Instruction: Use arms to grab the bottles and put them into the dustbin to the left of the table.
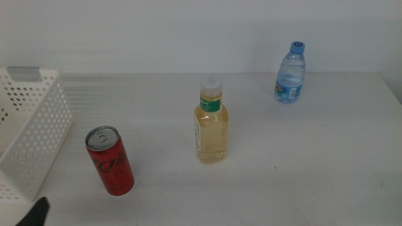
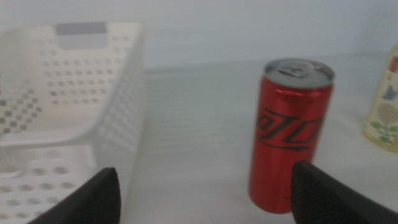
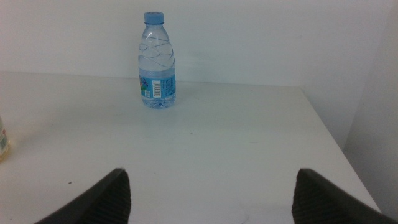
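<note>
- White table (image 1: pixel 314 163) carries everything.
- Perforated dustbin (image 1: pixel 31 119) stands at its left edge.
- Yellow-liquid bottle (image 1: pixel 211 122) stands mid-table.
- Red can (image 1: pixel 110 161) is near the dustbin.
- Water bottle (image 1: pixel 290 73) is far right.
- Left gripper (image 2: pixel 202 196) and right gripper (image 3: pixel 211 196) both gape, empty.

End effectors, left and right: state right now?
Left end effector: open, holding nothing, near the red can and the dustbin.
Right end effector: open, holding nothing, facing the water bottle.

My middle camera looks down over the table (image 1: pixel 301 163); my left wrist camera sits near the red can (image 2: pixel 290 134), also seen overhead.
</note>
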Controlling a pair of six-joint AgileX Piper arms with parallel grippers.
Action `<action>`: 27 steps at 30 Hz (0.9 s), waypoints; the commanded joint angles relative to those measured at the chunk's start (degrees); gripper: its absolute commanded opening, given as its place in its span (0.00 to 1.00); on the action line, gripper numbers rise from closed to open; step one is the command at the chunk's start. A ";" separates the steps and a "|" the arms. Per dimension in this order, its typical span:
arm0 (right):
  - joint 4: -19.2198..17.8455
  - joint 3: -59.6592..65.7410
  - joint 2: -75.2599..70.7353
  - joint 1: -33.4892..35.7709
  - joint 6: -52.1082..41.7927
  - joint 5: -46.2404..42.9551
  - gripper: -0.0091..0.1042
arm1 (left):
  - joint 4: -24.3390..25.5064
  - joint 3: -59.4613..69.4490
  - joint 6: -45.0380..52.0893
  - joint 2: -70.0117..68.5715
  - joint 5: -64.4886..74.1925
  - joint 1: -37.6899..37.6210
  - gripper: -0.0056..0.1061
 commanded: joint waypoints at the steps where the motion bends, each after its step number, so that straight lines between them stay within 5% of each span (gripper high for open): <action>1: -0.36 -0.41 -1.58 -0.35 -0.31 -4.17 0.68 | -0.95 0.19 -0.93 5.03 -8.33 -2.35 0.86; 16: -0.36 -0.41 -1.58 -0.35 -0.31 -4.17 0.68 | -1.33 0.19 -4.18 35.36 -35.12 -15.67 0.86; 27: -0.36 -0.41 -1.58 -0.35 -0.31 -4.17 0.68 | -1.33 0.29 -5.06 61.26 -65.65 -16.04 0.86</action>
